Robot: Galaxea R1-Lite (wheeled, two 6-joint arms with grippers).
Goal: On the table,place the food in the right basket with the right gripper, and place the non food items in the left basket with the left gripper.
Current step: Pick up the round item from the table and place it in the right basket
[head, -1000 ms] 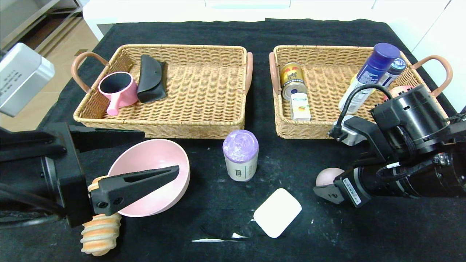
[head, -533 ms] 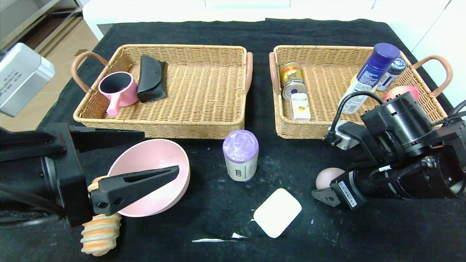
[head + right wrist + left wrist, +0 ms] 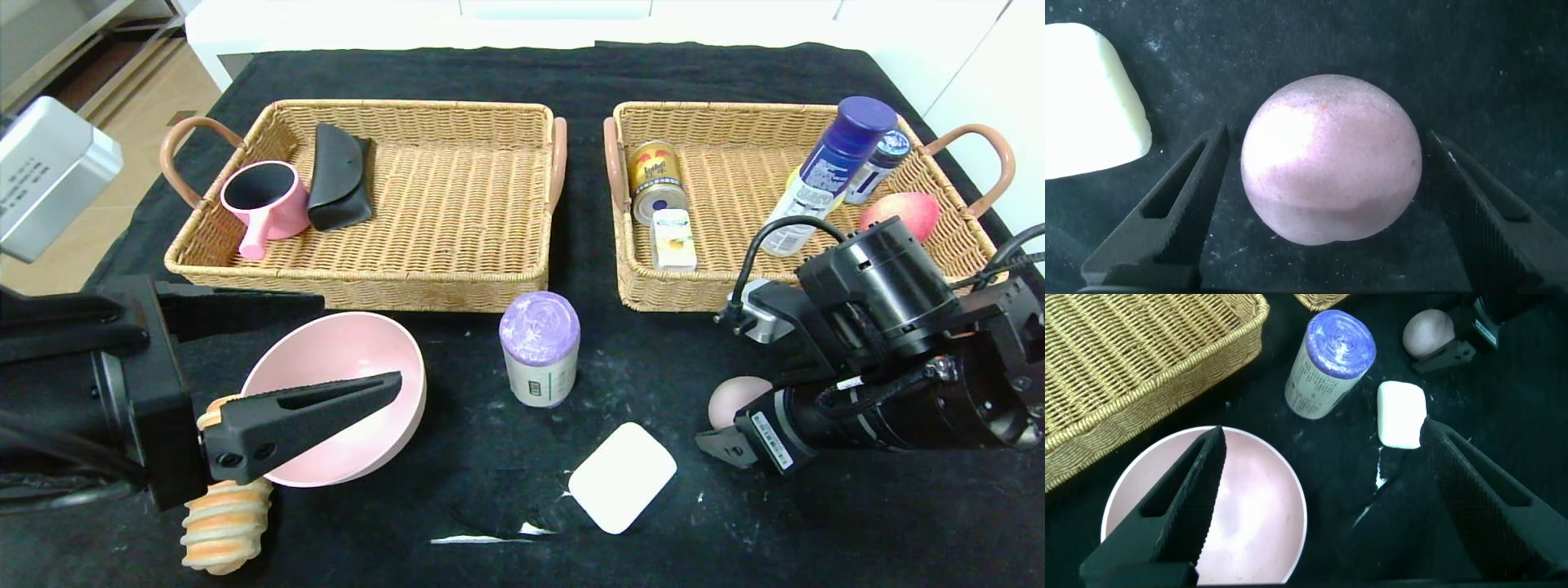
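Observation:
A pale pink egg (image 3: 735,398) (image 3: 1331,159) lies on the black cloth in front of the right basket (image 3: 678,290). My right gripper (image 3: 722,420) (image 3: 1327,135) is low over the egg and open, one finger on each side with a thin gap at both. My left gripper (image 3: 362,339) (image 3: 1323,431) hangs open above the pink bowl (image 3: 343,359) (image 3: 1249,506), holding nothing. A purple-topped roll (image 3: 539,351) (image 3: 1327,367) stands mid-table, and a white pad (image 3: 623,476) (image 3: 1401,414) (image 3: 1086,98) lies in front of it. An orange spiral bread (image 3: 224,523) pokes out under the left gripper.
The left basket (image 3: 359,282) holds a pink cup (image 3: 265,200) and a black pouch (image 3: 339,175). The right basket holds a can (image 3: 655,180), a small box (image 3: 674,238), a blue bottle (image 3: 824,171), a smaller bottle (image 3: 878,163) and a peach (image 3: 898,211).
My right arm has shifted a little left and lower around the egg, uncovering the peach in the right basket. The left arm has not moved.

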